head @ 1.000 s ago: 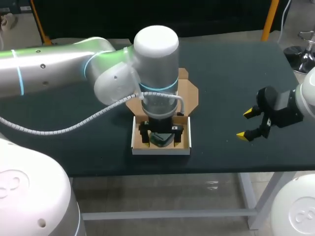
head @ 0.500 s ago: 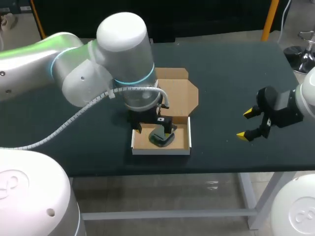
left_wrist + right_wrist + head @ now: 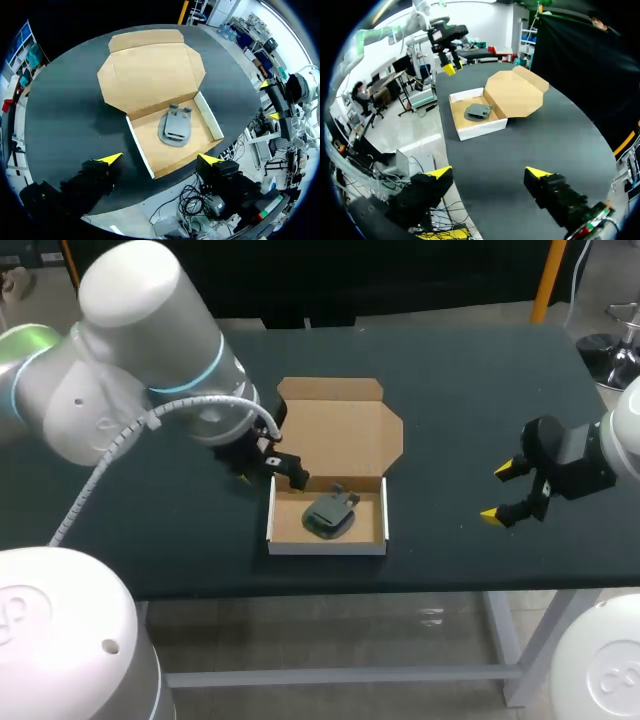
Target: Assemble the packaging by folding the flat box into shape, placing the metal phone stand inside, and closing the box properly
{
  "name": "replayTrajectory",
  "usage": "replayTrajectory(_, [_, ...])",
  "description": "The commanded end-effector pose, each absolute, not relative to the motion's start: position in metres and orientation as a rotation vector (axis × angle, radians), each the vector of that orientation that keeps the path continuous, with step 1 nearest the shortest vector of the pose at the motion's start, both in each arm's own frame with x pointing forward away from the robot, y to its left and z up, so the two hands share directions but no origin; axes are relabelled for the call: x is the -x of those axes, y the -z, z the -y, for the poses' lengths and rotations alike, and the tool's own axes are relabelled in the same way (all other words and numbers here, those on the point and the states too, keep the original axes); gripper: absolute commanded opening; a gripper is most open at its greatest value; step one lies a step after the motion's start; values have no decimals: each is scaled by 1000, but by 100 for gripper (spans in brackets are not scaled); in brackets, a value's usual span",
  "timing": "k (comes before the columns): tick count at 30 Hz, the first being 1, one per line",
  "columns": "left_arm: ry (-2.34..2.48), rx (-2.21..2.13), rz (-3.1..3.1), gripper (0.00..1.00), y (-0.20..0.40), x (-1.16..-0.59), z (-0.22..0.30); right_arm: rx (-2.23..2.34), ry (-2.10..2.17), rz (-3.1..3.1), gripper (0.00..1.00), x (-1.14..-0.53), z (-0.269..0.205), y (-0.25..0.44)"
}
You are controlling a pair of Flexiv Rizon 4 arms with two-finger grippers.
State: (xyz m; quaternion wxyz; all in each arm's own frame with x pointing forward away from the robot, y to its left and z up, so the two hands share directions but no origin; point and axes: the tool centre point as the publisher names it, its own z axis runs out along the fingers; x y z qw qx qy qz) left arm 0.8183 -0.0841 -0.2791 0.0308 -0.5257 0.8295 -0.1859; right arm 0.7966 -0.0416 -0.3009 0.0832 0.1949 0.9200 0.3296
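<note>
Dark green tabletop [image 3: 480,390] fills the head view, and my two arms come in from either side. At the left, my left gripper [image 3: 161,159] hangs just beside the back left corner of the box, its yellow-tipped fingers spread apart and holding nothing. In its own wrist view one corner of the box shows between the tips and lower down, with neither finger touching it. At the middle, the cardboard box [image 3: 327,548] stands folded into a shallow tray with white outer walls. Its lid [image 3: 340,435] lies flat open on the table behind it, joined along the back wall. The grey metal phone stand [image 3: 328,515] rests on the tray's floor, about in its middle, ahead of the left gripper and apart from it. At the right, my right gripper [image 3: 498,493] hovers over the table well apart from the box, fingers also spread and empty. I judge the folding and the placing done; what is left is to swing the lid over and tuck it shut.
</note>
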Motion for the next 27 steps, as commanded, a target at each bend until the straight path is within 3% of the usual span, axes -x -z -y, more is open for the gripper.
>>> replayTrajectory(1, [683, 1584, -2604, 100, 274, -822, 68, -571, -982, -2756, 100, -799, 43, 297])
replayTrajectory(27, [991, 1234, -2774, 100, 284, -892, 15, -382, -778, -3034, 100, -888, 12, 245])
